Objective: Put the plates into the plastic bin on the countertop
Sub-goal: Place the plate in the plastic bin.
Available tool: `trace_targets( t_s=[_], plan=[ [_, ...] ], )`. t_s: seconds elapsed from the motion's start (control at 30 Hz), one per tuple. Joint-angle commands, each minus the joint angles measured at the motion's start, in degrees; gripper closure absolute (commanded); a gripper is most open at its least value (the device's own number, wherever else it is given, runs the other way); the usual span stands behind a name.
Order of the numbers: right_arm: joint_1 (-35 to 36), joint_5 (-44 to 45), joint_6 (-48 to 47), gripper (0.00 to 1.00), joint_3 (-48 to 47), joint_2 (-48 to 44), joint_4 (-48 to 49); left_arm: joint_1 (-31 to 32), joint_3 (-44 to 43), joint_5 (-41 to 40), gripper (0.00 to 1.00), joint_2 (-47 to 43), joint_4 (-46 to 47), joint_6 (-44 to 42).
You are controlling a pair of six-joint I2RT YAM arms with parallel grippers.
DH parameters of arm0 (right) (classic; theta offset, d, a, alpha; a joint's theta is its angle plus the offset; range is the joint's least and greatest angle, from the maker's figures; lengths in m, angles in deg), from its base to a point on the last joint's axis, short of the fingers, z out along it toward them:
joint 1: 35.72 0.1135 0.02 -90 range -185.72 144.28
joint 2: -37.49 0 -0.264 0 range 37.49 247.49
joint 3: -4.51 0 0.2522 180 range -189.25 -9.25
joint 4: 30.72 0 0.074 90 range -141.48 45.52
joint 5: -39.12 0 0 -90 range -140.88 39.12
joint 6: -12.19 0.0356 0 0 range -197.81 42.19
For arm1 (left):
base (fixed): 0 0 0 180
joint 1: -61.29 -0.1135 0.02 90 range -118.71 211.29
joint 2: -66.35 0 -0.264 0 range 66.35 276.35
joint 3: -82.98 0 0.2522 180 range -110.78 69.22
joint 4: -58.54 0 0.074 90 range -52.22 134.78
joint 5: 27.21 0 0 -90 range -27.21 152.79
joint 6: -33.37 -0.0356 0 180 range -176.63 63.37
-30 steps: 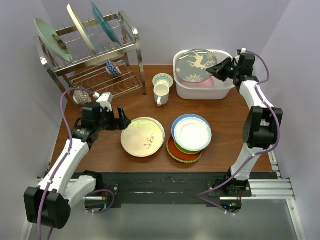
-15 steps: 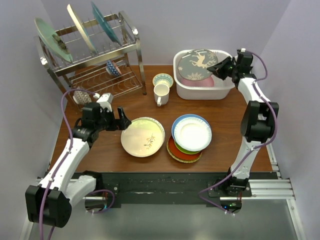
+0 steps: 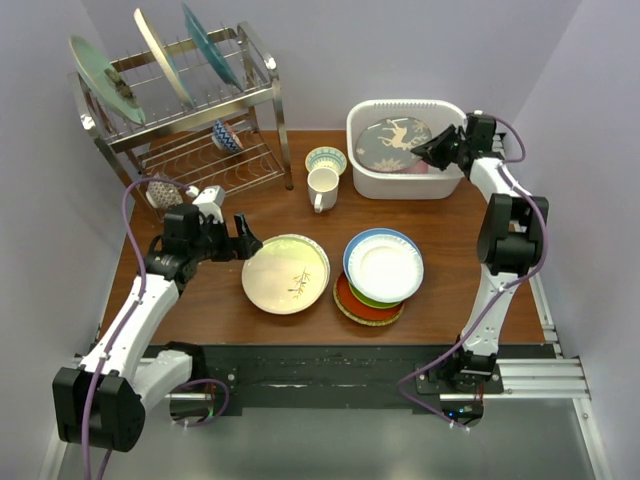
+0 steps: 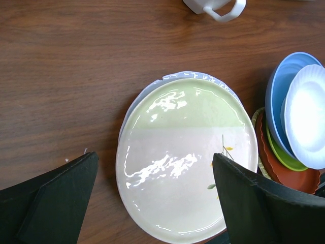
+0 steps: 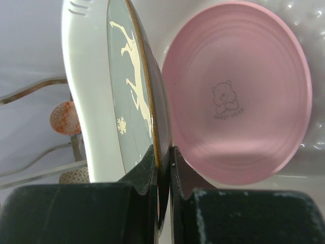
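My right gripper (image 3: 430,152) (image 5: 162,158) is shut on the rim of the dark deer plate (image 3: 393,142) (image 5: 129,96). It holds that plate tilted inside the white plastic bin (image 3: 405,187) (image 5: 84,101), over a pink plate (image 5: 238,112) lying on the bin's floor. My left gripper (image 3: 243,241) (image 4: 155,157) hangs open over the left edge of the cream twig plate (image 3: 285,273) (image 4: 183,157) on the countertop (image 3: 200,300), holding nothing. A stack of plates (image 3: 384,268) (image 4: 304,122) sits right of it, with white on top, then blue-rimmed, lime green, red-orange and a woven one.
A metal dish rack (image 3: 190,110) at the back left holds three plates on edge and small bowls. A white mug (image 3: 322,188) (image 4: 218,7) and a small patterned bowl (image 3: 326,159) stand between the rack and the bin.
My right gripper has lowered the deer plate from above the bin's rim down into the bin, over the pink plate. The left arm has not moved.
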Motion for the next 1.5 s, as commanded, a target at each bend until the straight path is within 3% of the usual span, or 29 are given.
trace_targets(
  t_s=[0.0, 0.8, 0.9, 1.1, 1.2, 1.47],
  plan=[
    [-0.2, -1.7, 0.1, 1.00, -4.2, -1.3, 4.2, -0.7, 0.5, 1.5, 0.00, 0.0, 2.3, 0.0],
    [1.1, -0.6, -4.8, 0.89, -5.5, 2.0, -0.9, -1.1, 0.5, 1.9, 0.00, 0.6, 2.2, -0.1],
    [1.2, -0.5, -4.5, 0.82, -5.1, 1.5, -0.6, -1.2, 0.5, 1.9, 0.00, 0.6, 2.2, -0.1],
    [1.2, -0.2, -4.8, 0.49, -4.9, 0.5, -1.1, -1.2, 0.5, 1.9, 0.00, 0.5, 2.1, -0.1],
    [1.2, 0.3, -5.1, 0.43, -4.8, 0.1, -1.3, -1.2, 0.5, 2.0, 0.00, 0.5, 2.1, -0.1],
    [1.2, 4.5, -7.9, 0.39, -4.8, -1.9, -4.7, -1.4, 0.5, 2.1, 0.00, 0.3, 2.2, -0.2]
  ],
)
